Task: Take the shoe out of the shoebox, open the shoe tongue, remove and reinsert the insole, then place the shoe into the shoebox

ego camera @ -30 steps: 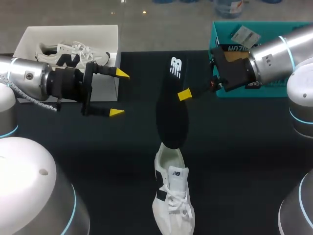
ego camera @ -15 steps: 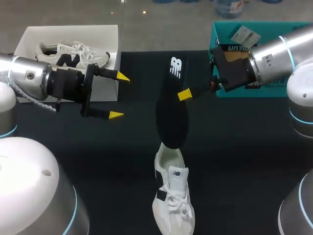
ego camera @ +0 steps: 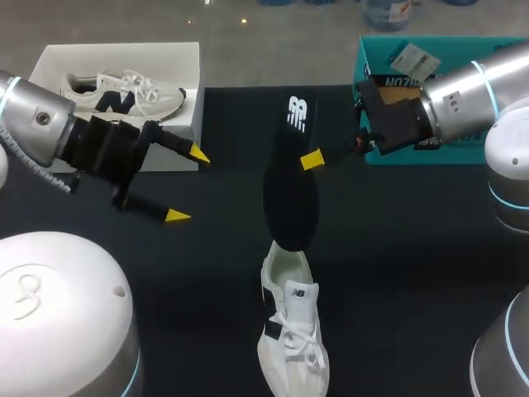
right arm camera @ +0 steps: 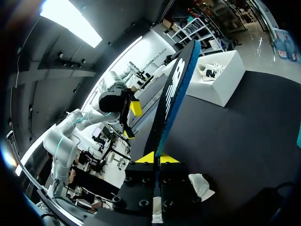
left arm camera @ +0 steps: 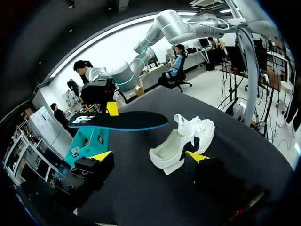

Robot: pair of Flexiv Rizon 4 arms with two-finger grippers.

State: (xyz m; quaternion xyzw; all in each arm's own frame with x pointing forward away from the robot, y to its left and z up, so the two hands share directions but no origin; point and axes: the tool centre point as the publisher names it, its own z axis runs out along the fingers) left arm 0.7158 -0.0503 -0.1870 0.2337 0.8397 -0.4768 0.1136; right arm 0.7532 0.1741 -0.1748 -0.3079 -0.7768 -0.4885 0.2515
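A white shoe (ego camera: pixel 291 331) lies on the black table near the front edge, its opening toward the middle. Above its heel hangs the black insole (ego camera: pixel 291 182), with my right gripper (ego camera: pixel 312 160) shut on one long edge of it. My left gripper (ego camera: pixel 188 185) stands open and empty, left of the insole and in front of the white shoebox (ego camera: pixel 116 54). In the left wrist view the shoe (left arm camera: pixel 183 141) lies ahead of the open left gripper (left arm camera: pixel 149 156), with the insole (left arm camera: pixel 122 121) beyond it. The right wrist view shows the insole (right arm camera: pixel 171 99) standing edge-on between the shut fingers of the right gripper (right arm camera: pixel 157 159).
The white shoebox at the back left holds a second white shoe (ego camera: pixel 124 91). A teal box (ego camera: pixel 388 50) with cardboard and tags in it stands at the back right, behind my right arm.
My left gripper has swung toward the front and left, and now tilts downward, still open. The right gripper, the insole and the shoe have not moved.
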